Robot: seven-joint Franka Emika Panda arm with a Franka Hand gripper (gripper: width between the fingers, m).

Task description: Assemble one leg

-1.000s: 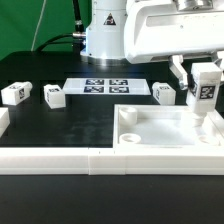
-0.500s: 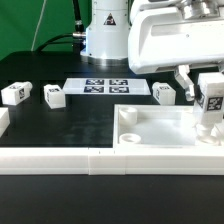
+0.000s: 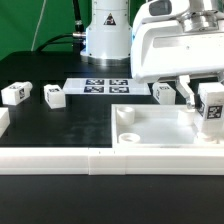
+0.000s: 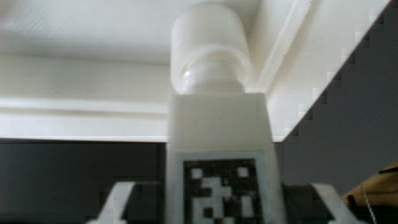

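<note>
The claw is clenched on the leg, tag facing us, holding it upright over the panel, at the corner nearest the desk edge on the exterior view's right. From the wrist, the leg's rounded tip points down beside the raised rim, but I can't tell if it's over a hole, that part is hidden. That's the danger: a tip slightly off would land on flat plastic or ride up the rim, tilt the post in the pads, maybe shove the panel along the desk. Press down crooked and it jams. Two spare legs sit toward the opposite edge; a third leg sits just beyond the panel's rim, near the claw, and a careless swing could knock it
</note>
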